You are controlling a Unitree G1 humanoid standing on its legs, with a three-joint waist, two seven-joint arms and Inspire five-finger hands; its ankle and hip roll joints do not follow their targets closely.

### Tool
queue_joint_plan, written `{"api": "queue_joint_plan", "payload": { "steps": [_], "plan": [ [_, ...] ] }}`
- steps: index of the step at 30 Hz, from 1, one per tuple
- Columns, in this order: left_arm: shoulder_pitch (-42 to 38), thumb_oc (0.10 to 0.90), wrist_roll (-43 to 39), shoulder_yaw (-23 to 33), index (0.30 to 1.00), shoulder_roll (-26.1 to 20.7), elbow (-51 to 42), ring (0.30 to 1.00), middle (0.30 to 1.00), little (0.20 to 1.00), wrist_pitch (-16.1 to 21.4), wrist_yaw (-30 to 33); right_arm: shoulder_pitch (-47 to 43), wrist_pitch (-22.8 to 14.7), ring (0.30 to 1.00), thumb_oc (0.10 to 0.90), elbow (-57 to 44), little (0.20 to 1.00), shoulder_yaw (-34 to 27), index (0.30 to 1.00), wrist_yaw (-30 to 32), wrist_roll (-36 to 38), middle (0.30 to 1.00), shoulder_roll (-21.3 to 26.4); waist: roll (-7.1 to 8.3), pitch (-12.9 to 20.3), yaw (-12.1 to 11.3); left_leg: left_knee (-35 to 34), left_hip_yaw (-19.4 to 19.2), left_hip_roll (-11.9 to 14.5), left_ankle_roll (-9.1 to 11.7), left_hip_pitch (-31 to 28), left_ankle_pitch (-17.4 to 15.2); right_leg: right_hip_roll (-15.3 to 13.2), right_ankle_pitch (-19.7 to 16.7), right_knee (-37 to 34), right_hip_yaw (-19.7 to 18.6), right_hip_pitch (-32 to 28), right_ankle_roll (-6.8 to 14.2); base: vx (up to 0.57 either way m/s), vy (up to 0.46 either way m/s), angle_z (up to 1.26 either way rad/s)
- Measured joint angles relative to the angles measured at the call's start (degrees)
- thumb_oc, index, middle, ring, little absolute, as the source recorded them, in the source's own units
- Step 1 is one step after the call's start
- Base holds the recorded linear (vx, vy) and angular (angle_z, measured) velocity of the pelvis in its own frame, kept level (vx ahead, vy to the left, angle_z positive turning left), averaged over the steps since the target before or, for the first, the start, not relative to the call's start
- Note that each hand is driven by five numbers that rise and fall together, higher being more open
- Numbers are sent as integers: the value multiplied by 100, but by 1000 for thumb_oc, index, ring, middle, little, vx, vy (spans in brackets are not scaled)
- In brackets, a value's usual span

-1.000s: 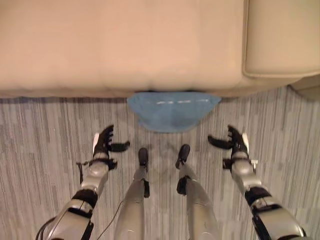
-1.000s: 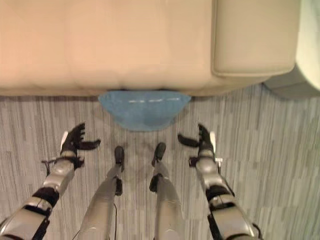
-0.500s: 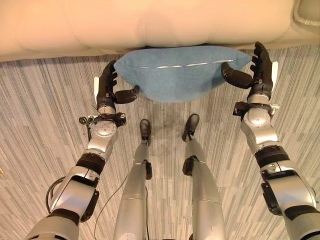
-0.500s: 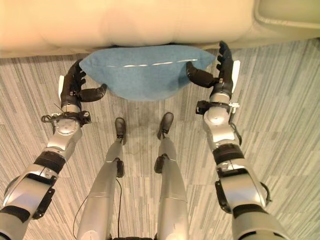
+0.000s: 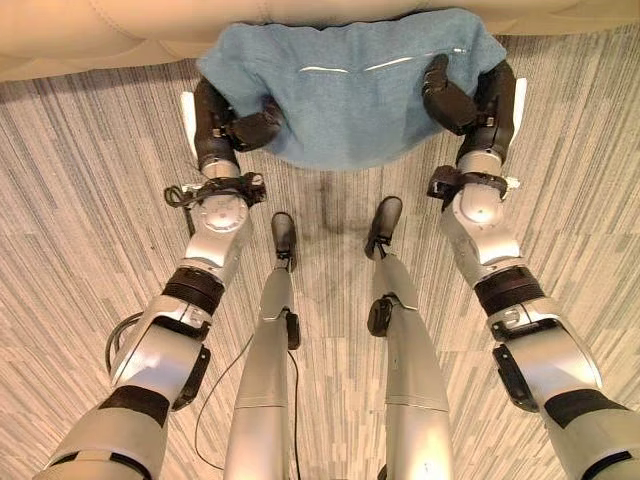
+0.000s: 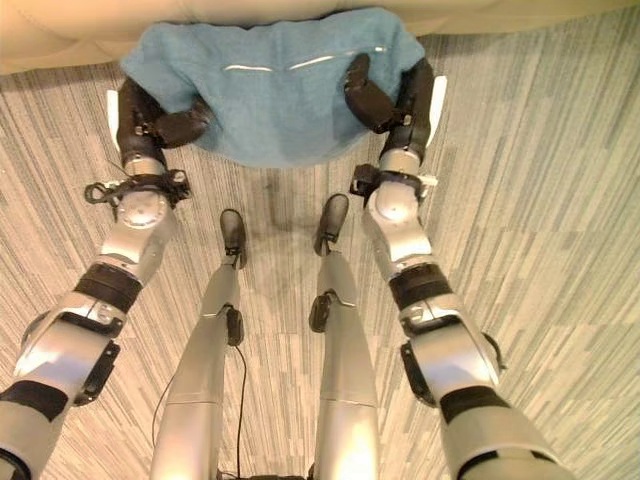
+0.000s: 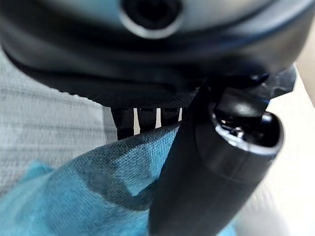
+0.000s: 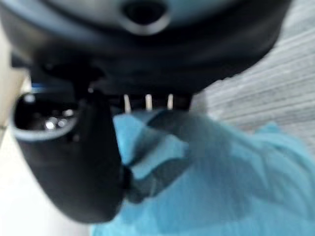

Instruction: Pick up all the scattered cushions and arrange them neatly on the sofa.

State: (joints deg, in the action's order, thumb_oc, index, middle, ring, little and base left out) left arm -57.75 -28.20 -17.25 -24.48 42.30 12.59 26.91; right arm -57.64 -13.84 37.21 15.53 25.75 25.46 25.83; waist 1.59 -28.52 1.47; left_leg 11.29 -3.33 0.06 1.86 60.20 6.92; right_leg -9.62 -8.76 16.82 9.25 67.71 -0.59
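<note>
Closing on the blue cushion [image 5: 350, 90] at both ends, left robot hand [image 5: 222, 125] and right robot hand [image 5: 470, 95] with thumbs over fabric, ready for lifting onto sofa [image 5: 100, 35].

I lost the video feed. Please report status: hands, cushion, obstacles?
Left hand and right hand both closing on blue cushion, one at each end. Cushion against sofa front edge. Nothing in the way.

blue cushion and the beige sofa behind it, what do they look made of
Blue cushion: soft woven fabric, matte; the left wrist view shows a fine weave, and it dents under the left hand and right hand. Beige sofa: smooth padded upholstery with a slight sheen, possibly leather or faux leather; hard to tell.
</note>
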Motion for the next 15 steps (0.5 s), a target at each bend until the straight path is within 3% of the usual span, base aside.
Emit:
{"api": "queue_joint_plan", "payload": {
  "steps": [5,6,7,8,11,12,15],
  "plan": [
    [1088,400,-97,533,300,135,-1228,300,300,300,-39,-17,1067,-3,300,400,-771,300,-410,300,-337,18,300,-286,-6,1,-6,-189,-11,4,2,-802,30,8,1,-78,-14,-734,-7,40,-16,-2],
    [1531,400,-91,604,300,279,-1487,300,300,300,-11,-15,1502,-34,300,400,-1016,300,-467,300,-362,13,300,-432,-30,347,-1,-189,-13,-1,-35,-756,-16,4,94,-60,-17,-687,108,51,-21,5],
    [2048,400,-88,625,300,449,-1849,300,300,300,90,-19,2057,-202,300,400,-1343,300,-532,300,-409,5,300,-511,-54,1005,-27,-158,-5,-20,-21,-373,-26,-20,189,61,-41,-281,166,31,-44,8],
    [2212,400,-91,710,300,573,-1976,300,300,300,98,-27,2163,-210,300,400,-1458,300,-589,300,-448,7,300,-528,-54,988,-48,-147,12,-18,0,-494,3,-17,167,107,-31,-397,103,-43,-52,6],
    [3039,400,-90,730,300,857,-2206,300,300,300,94,-95,2966,-175,300,400,-1839,300,-499,300,-502,-12,300,-618,-52,983,-49,-325,59,27,9,-1440,1,7,220,66,109,-1318,77,-79,-51,3],
    [3421,400,-79,591,300,889,-2258,300,300,300,94,-183,3459,-189,300,400,-2013,300,-464,300,-584,-43,300,-676,-50,984,-66,-617,87,60,16,-2099,7,57,306,-98,158,-1939,90,-8,-49,6],
    [3904,400,28,550,300,887,-2309,300,300,300,94,-381,3928,-198,300,400,-2023,300,-469,300,-712,-44,300,-763,-56,1033,-55,-888,85,82,57,-2857,-25,87,453,-226,157,-2628,227,35,-52,-5]
  ]
}}
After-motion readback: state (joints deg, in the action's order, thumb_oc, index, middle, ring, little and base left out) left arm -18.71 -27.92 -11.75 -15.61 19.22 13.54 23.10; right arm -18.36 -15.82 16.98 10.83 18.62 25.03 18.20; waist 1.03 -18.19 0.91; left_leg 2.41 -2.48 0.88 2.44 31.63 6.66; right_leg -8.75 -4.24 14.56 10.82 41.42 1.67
